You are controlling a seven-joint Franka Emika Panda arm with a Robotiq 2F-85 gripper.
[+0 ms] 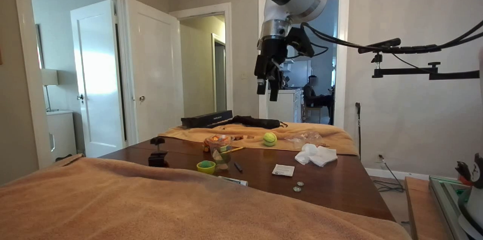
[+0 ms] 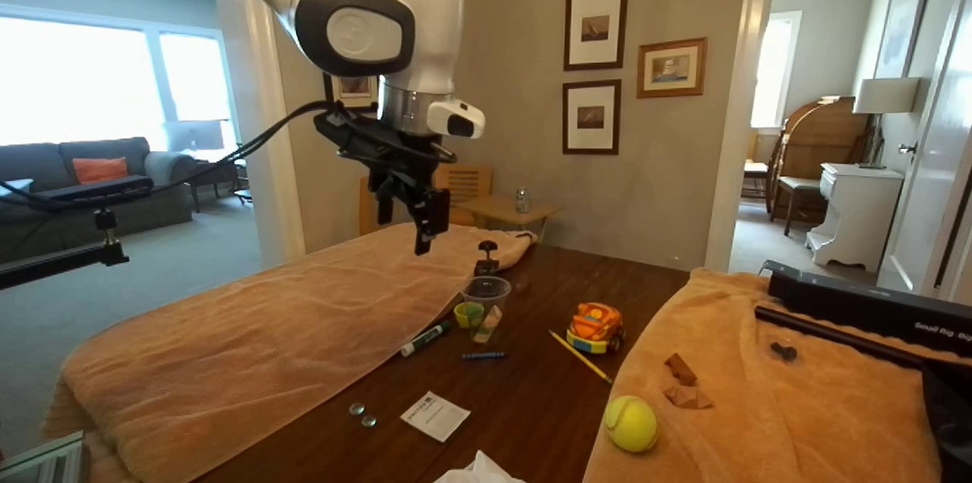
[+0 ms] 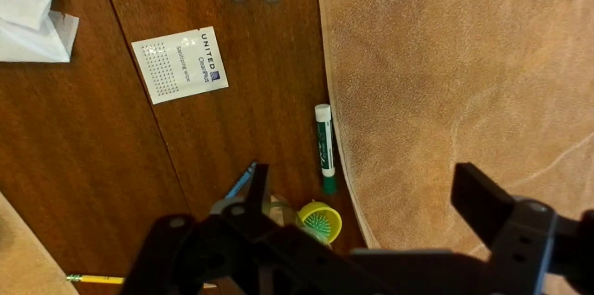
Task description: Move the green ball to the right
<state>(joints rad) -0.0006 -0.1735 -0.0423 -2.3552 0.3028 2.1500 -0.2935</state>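
Observation:
The green ball (image 1: pixel 269 139) is a yellow-green tennis ball. It rests on the orange towel near the towel's edge, beside the dark wooden table top, and it also shows in an exterior view (image 2: pixel 631 424). It is out of view in the wrist view. My gripper (image 1: pixel 268 94) hangs high above the table, pointing down, well apart from the ball. It also shows in an exterior view (image 2: pixel 406 231). In the wrist view its fingers (image 3: pixel 362 181) are wide apart with nothing between them, above the table and the nearer towel edge.
A yellow cup with a green spiky thing (image 3: pixel 321 221), a clear cup (image 2: pixel 486 289), a marker (image 3: pixel 326 146), a blue crayon (image 2: pixel 484 355), a pencil (image 2: pixel 581 358), an orange toy car (image 2: pixel 596 327), a white packet (image 2: pixel 435 416), crumpled tissue (image 1: pixel 316 155) and black boxes (image 1: pixel 206 119) lie around.

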